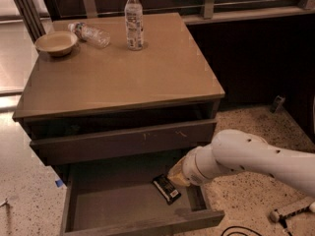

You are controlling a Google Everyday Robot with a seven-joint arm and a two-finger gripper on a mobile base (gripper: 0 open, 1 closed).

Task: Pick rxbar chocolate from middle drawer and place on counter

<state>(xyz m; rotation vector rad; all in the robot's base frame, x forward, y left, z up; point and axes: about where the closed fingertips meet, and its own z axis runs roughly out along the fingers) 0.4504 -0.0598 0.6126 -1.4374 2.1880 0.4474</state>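
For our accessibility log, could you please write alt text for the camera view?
The gripper hangs over the open middle drawer, close beside the black rxbar chocolate lying inside it near the right wall. The counter holds a bowl, an upright bottle and a bottle on its side.

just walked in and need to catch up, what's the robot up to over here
The robot's arm is stretched down into the open middle drawer, with its hand right beside the black chocolate bar lying on the drawer floor. The bar is not lifted yet, and whether the hand touches it cannot be told. The counter above holds a bowl, a standing water bottle and a tipped water bottle.
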